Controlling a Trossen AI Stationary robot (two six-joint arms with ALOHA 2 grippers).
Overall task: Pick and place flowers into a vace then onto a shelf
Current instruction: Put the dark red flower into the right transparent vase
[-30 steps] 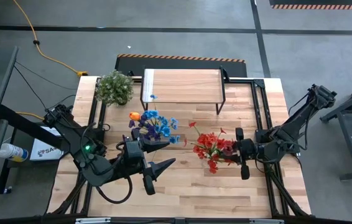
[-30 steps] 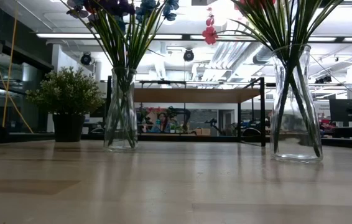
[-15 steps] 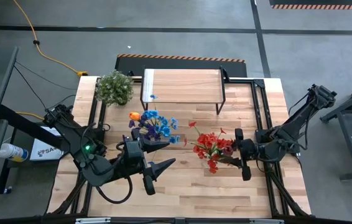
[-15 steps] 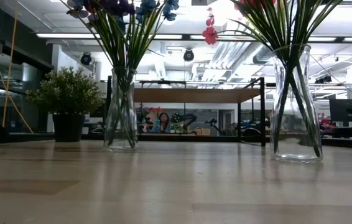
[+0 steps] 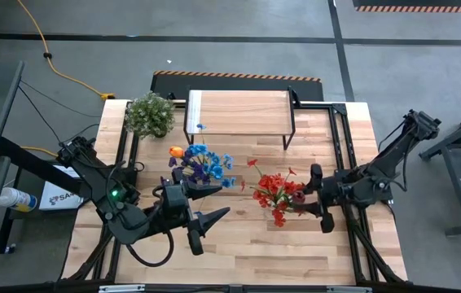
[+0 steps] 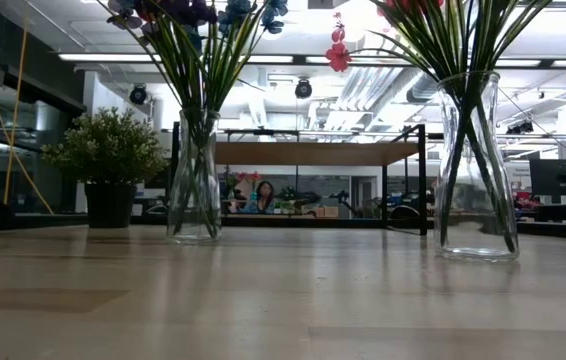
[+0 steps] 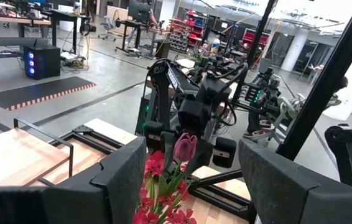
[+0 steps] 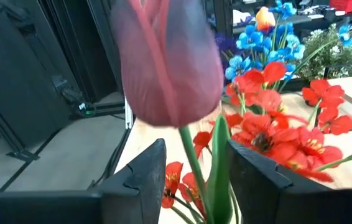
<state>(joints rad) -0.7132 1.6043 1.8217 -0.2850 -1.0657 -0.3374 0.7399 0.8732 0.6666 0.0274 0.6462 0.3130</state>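
Two clear glass vases stand on the table. One (image 6: 195, 180) holds blue, purple and orange flowers (image 5: 202, 163). The other (image 6: 476, 170) holds red flowers (image 5: 278, 194) and a dark pink tulip (image 8: 166, 62). My right gripper (image 5: 305, 195) is level beside the red bunch, on the side of the table's right edge. It is open, with the tulip's stem (image 8: 191, 168) between its fingers. My left gripper (image 5: 212, 203) hangs open near the blue bunch, holding nothing. The shelf (image 5: 239, 112) stands bare at the far side. My right gripper comes in level from the table's right, and its fingers (image 8: 140, 177) stand on either side of the tulip's stem just below the bloom. A gap shows beside the stem. Whether the other finger touches the leaf (image 8: 221, 155), I cannot tell. The tulip stands upright in the vase.
A bushy pale-green potted plant (image 5: 150, 114) stands at the far left, next to the shelf. Black frame rails (image 5: 340, 138) run along both sides of the table. Bare wood lies along the near edge (image 5: 247, 260). A person (image 6: 261, 197) sits far back in the room.
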